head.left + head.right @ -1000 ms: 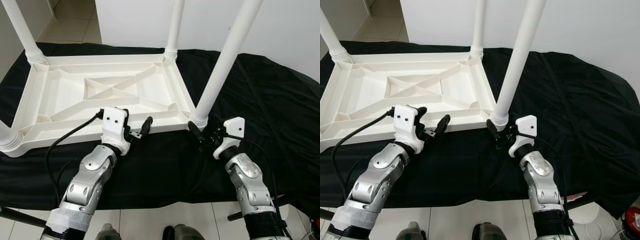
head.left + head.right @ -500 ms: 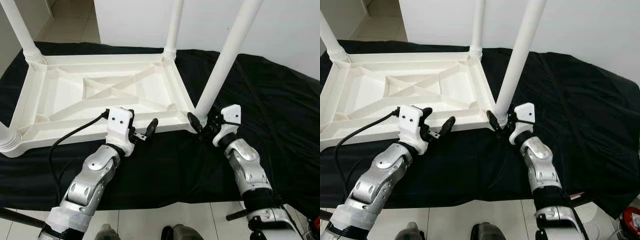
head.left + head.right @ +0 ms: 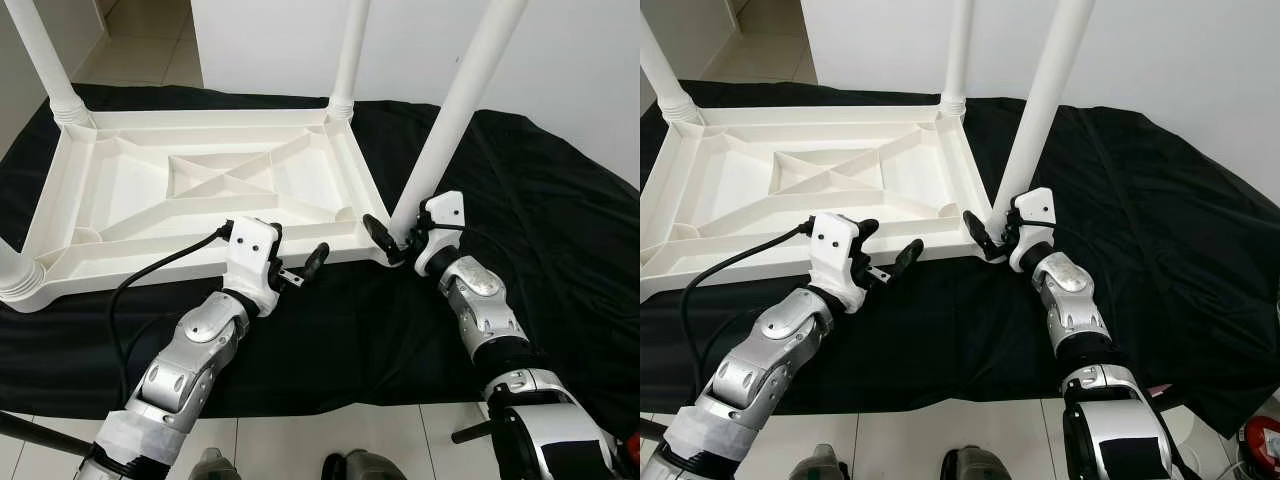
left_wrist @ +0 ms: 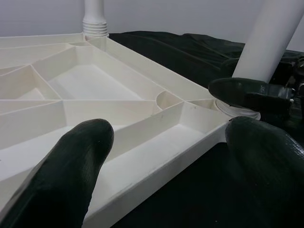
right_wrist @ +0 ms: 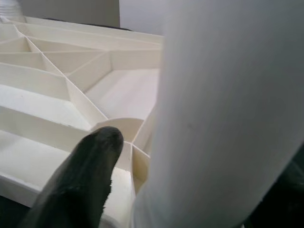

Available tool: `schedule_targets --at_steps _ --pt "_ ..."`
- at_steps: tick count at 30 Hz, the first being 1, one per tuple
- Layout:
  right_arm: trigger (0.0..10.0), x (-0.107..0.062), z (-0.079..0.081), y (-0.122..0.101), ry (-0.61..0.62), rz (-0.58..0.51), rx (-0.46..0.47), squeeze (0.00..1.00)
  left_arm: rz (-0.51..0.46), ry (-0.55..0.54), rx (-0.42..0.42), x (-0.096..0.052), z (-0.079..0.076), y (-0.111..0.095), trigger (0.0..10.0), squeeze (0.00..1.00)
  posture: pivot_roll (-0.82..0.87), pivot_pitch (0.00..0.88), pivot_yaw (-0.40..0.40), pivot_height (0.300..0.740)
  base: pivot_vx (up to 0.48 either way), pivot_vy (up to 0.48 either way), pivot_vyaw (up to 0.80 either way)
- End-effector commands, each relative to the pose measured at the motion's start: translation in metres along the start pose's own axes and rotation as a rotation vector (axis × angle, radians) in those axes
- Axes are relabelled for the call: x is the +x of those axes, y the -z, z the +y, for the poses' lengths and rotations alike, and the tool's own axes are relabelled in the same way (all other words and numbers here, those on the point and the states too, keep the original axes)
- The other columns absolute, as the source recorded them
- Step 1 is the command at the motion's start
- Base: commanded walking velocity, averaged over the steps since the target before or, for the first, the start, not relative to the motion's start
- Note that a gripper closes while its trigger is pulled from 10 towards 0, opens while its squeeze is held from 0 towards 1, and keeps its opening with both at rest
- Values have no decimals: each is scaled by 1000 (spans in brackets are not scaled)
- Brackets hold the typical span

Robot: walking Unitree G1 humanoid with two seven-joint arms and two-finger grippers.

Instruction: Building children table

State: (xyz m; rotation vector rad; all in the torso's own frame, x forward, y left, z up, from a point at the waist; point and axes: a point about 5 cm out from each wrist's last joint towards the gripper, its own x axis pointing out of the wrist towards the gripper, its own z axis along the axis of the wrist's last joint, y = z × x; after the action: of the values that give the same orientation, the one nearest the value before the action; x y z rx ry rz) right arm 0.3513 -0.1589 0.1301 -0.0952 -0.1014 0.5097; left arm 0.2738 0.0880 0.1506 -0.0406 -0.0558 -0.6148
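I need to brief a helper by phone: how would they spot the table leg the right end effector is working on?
Find the white table lying upside down on the black cloth, legs pointing up. Go to its near corner on the robot's right: that leg has the right end effector straddling its base, unlike the others.

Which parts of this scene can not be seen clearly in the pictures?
- Table legs: tops cut off by the upper edge in both eye views.
- Right claw: its far finger is hidden behind the near leg, so its closure is unclear.
- Tabletop: its left corner is cut off in the eye views.
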Motion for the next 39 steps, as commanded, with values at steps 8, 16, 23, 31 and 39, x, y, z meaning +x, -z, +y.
schedule_targets --at_steps 8,16,23,31,39 --pt "0 -8 2 15 -29 45 14 0 0 269 2 0 -19 0 10000 0 41 0 -84 740 0 0 0" --pt "10000 -13 5 23 50 68 40 0 -2 273 -4 0 -20 0 10000 0 32 6 -87 740 0 0 0" --pt "10000 -12 20 19 244 43 106 0 -7 276 -10 2 -22 0 10000 0 23 15 -85 740 0 0 0" --pt "10000 -18 49 9 487 39 134 0 -10 279 -22 4 -21 -1 10000 0 10 20 -82 740 0 0 0" --pt "10000 -18 63 -2 471 26 152 0 -15 292 -26 5 -21 -2 10000 0 8 25 -75 740 0 0 0"
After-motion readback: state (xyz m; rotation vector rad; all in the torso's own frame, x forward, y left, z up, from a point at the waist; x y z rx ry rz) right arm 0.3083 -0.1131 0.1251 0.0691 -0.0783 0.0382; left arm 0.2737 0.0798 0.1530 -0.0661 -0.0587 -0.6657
